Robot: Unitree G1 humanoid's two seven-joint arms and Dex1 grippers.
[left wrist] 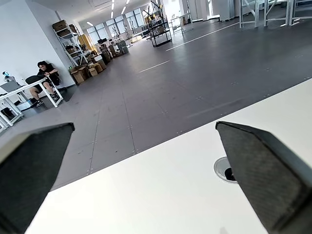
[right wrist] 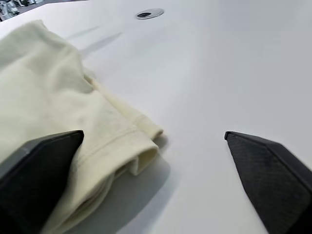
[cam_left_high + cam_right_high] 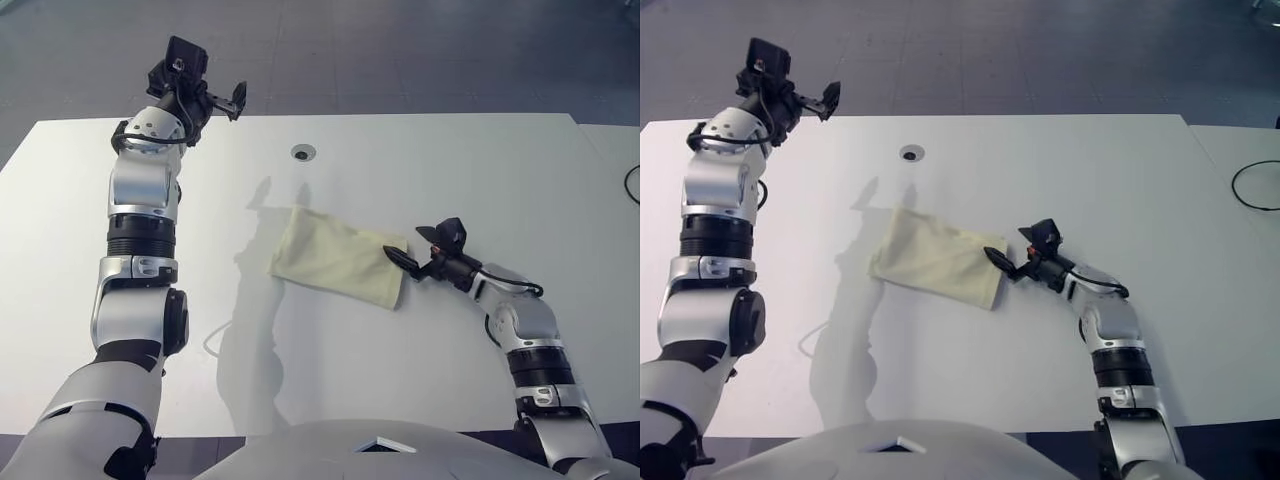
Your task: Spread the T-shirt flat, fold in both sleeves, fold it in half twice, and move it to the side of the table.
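Your T-shirt lies near the middle of the smooth white table, folded into a soft, pale yellow rectangle with stitched hems stacked at its right edge. Your right gripper is spread wide there, one finger over the cloth, one over bare tabletop, pinching nothing. Your left gripper hangs high over the table's far edge, spread wide and holding nothing.

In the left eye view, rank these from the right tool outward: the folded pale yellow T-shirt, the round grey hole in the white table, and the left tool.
1. Folded pale yellow T-shirt: its right edge lies at the right tool, mid-table.
2. Round grey hole in the white table: beyond the shirt, toward the far edge.
3. Left tool: over the far left edge.
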